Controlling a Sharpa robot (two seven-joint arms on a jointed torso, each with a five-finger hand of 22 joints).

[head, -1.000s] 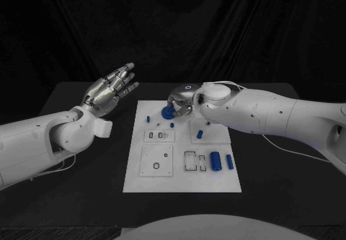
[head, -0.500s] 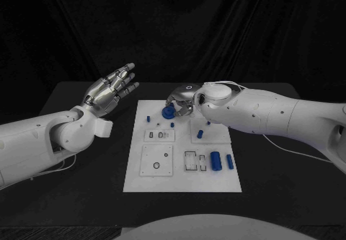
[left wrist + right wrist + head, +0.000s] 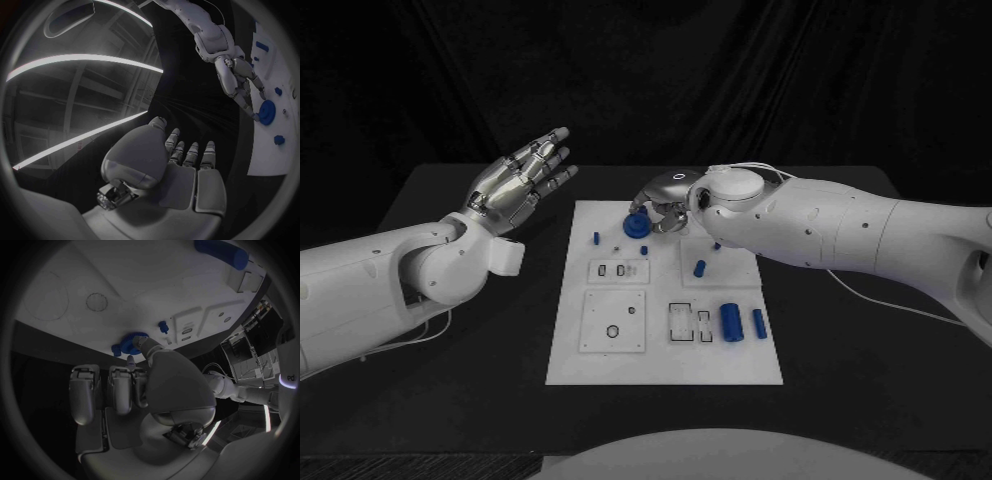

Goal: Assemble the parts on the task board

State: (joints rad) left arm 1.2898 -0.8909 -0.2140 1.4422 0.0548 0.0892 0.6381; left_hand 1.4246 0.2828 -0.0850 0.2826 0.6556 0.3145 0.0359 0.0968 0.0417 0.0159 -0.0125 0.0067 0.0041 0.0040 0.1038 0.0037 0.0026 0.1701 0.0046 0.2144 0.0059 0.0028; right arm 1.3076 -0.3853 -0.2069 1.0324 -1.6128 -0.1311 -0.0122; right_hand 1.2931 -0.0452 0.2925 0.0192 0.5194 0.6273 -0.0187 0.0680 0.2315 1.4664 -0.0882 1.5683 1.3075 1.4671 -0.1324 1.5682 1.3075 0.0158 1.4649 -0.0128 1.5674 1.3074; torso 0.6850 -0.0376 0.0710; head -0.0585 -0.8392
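Fingers of the right hand curling down onto a round blue part at the far end of the task board, touching its rim; full grasp impossible to confirm. Fingers of the left hand spreading wide, holding nothing, raised above the black table well left of the board. Round part showing as a flat blue disc in the left wrist view. Lying nearer on the board: a small blue peg, a short upright piece, two blue cylinders side by side.
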